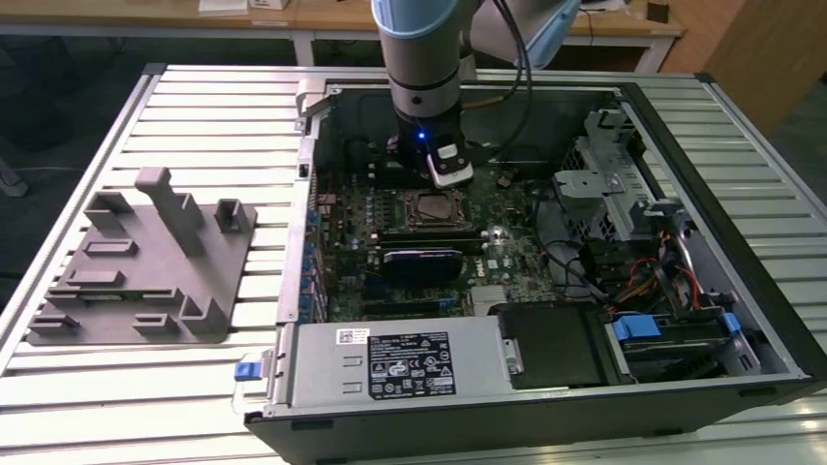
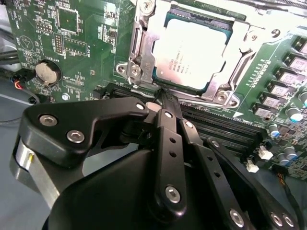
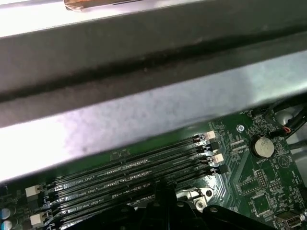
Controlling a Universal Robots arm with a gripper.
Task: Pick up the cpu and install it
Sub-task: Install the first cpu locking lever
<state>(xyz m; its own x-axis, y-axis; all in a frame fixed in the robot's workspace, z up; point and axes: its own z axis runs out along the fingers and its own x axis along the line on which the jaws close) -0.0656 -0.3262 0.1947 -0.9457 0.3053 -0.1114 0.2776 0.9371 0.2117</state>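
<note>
The cpu (image 2: 192,52), a flat square chip with a shiny silver top, lies inside the metal-framed socket (image 2: 139,57) on the green motherboard (image 2: 76,52). In the second wrist view my gripper (image 2: 164,96) hangs just off the socket's edge, beside the memory slots, with its black fingers pressed together and nothing between them. In the exterior view the gripper (image 1: 448,176) hovers inside the open computer case, slightly above and behind the socket (image 1: 431,207). In the first wrist view the finger tips (image 3: 160,187) are over the memory slots (image 3: 129,175).
The grey plastic tray with upright posts (image 1: 142,271) lies on the slatted table at the exterior view's left. The case walls (image 1: 310,145), drive cages (image 1: 607,184), cables and the power supply (image 1: 401,363) ring the motherboard. A coin battery (image 2: 47,72) sits near the socket.
</note>
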